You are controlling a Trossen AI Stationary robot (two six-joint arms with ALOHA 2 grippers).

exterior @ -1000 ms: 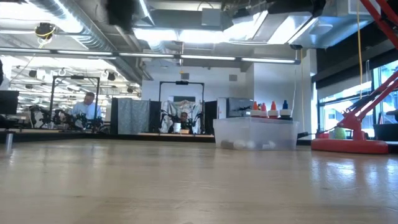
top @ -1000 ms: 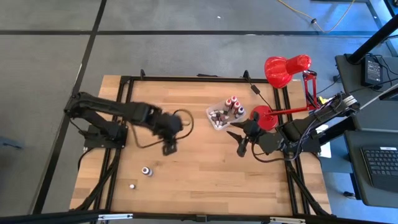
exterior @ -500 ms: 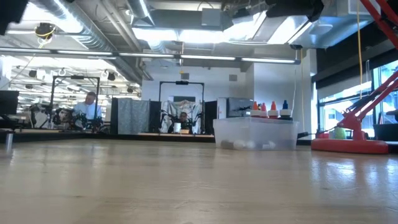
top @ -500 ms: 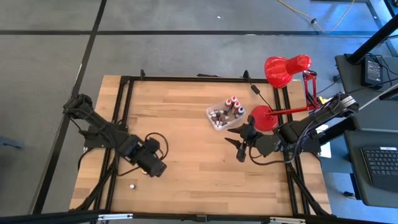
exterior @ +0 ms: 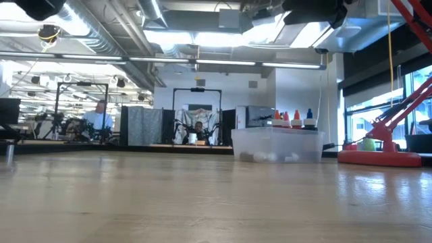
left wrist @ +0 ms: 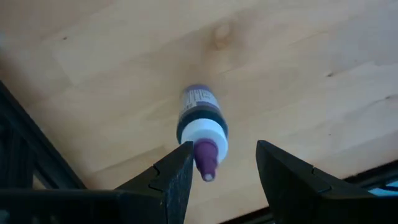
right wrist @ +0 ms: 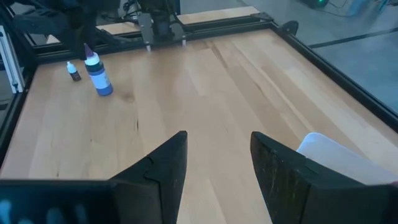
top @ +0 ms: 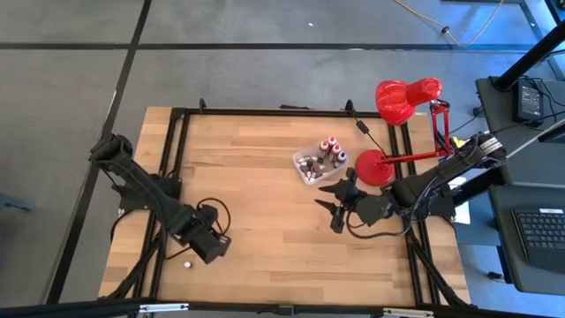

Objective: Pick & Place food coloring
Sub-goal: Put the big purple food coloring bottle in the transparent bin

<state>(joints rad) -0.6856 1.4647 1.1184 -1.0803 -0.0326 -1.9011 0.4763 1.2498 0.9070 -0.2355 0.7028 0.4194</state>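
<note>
A food coloring bottle (left wrist: 200, 118) stands upright on the wood, dark blue with a white collar and a purple cap; it also shows in the right wrist view (right wrist: 98, 78). My left gripper (left wrist: 224, 152) hangs above it near the table's near-left part (top: 212, 249), open, with a finger on either side of the cap and touching nothing. A tinier bottle (top: 187, 263) stands beside it toward the near edge. More bottles (top: 331, 148) sit in the clear tub (top: 305, 171). My right gripper (top: 332, 212) waits open, near of the tub.
The red desk lamp stands on its base (top: 375, 166) right of the tub, its head (top: 402, 97) over the far right corner. Black frame rails (top: 177, 159) border the table. Bare wood (top: 274, 230) lies between the two grippers. People sit in the room beyond (exterior: 101, 120).
My left gripper has swung from the table's middle toward the near left edge and come over the standing bottle, which it now covers in the high view. My right gripper has drifted a little toward the left and near edges.
</note>
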